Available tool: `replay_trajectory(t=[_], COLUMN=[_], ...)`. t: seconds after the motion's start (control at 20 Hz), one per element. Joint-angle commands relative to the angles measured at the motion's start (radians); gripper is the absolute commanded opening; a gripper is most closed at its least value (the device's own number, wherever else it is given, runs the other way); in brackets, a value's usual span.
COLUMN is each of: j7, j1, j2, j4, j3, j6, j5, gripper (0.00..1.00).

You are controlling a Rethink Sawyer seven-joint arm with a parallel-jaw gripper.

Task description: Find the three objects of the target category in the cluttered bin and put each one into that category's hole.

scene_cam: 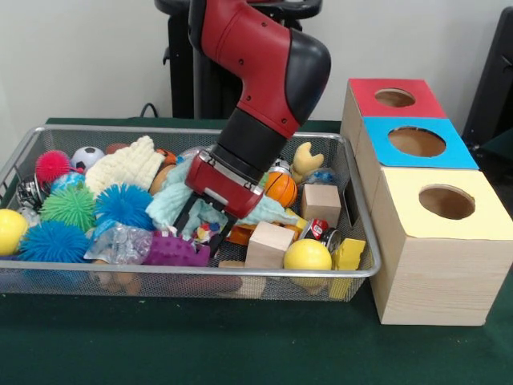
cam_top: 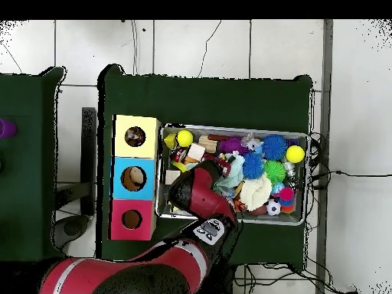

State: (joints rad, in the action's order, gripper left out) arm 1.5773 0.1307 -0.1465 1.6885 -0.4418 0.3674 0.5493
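Front view, foreground: green worktop (scene_cam: 240, 345) carrying a wire bin (scene_cam: 200, 274) at left and a wooden box (scene_cam: 433, 265) at right. The box has three holes in its top: yellow (scene_cam: 446, 202) nearest, blue (scene_cam: 417, 142) behind it, red (scene_cam: 394, 98) farthest. Along the bin's near wall, left to right: a yellow ball (scene_cam: 10, 231), spiky blue balls (scene_cam: 52, 241), a purple knobbly toy, a wood cube (scene_cam: 268, 245), a second yellow ball (scene_cam: 307, 255) and a yellow piece (scene_cam: 349, 254). At mid-bin the gripper (scene_cam: 204, 227) reaches down into the clutter at a mint cloth (scene_cam: 172, 204); its black fingers (scene_cam: 186, 215) stand somewhat apart, and whether they clamp anything cannot be told. Farther back lie a basketball (scene_cam: 281, 188), a second wood cube (scene_cam: 321, 204), a cream knit piece (scene_cam: 124, 167), a pink spiky ball (scene_cam: 53, 165) and a soccer ball (scene_cam: 86, 156). Which category is the target cannot be read.

The overhead view alone shows the arm (cam_top: 138, 272) entering from the lower left of the frame and covering the gripper; the box (cam_top: 135, 178) lies at the bin's (cam_top: 306, 180) left, well apart from a purple thing (cam_top: 6, 128) at the left edge.
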Motion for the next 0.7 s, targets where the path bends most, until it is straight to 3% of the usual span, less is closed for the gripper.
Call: replay_trajectory(t=[0.05,0.7], j7=[0.301,0.29], j1=[-0.044,-0.057], j2=[0.058,0.029], j4=[-0.058,-0.027], j3=[0.191,0.234], j6=[0.033,0.004], j5=[0.024,0.019], gripper=[1.0,1.0])
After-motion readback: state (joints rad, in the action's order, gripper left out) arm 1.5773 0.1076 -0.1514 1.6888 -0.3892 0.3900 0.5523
